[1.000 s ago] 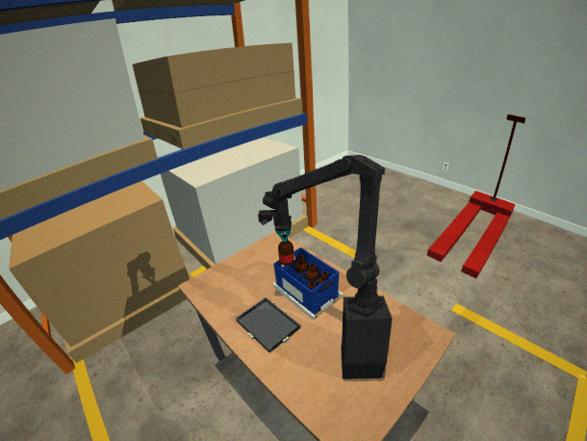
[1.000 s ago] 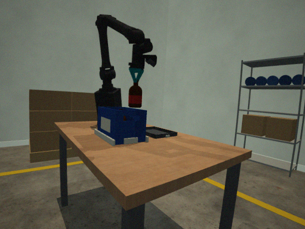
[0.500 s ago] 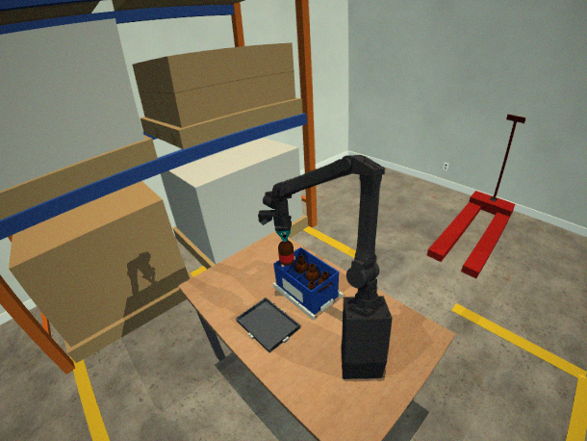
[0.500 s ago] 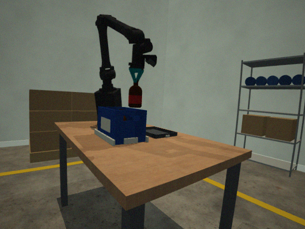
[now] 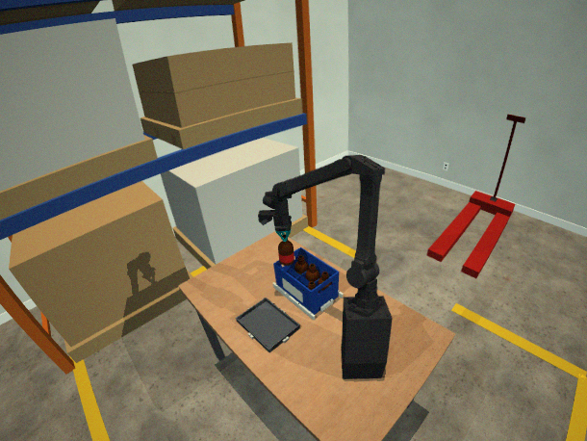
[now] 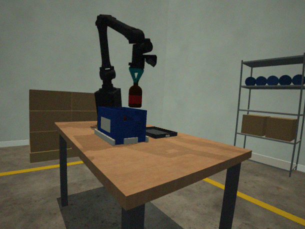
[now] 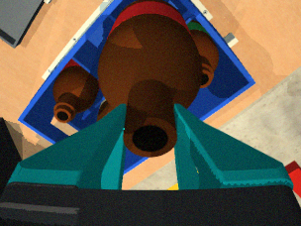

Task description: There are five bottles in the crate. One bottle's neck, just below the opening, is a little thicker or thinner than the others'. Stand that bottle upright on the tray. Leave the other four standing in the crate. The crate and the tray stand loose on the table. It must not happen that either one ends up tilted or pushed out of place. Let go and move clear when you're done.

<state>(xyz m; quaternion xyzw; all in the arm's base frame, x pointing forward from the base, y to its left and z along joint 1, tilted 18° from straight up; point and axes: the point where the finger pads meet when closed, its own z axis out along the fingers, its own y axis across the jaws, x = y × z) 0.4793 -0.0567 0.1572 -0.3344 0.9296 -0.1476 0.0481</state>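
Bottle [image 5: 286,252] [image 6: 135,96] [image 7: 149,64] hung upright below the gripper [image 5: 284,237] [image 6: 136,81] [image 7: 150,113], its part-open fingers clamped on the neck, perhaps for lifting clear of the crate [image 5: 293,289] [image 6: 121,130] [image 7: 237,94].

From where I stand, no writing, brand, number or sign can be read anywhere; the pale panel on the blue crate's [image 5: 315,299] [image 6: 121,136] [image 7: 237,81] side shows no legible lettering.

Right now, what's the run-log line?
fingers: shut on red-labelled bottle | bottle: upright, lifted | tray: no bottle | crate: other bottles inside
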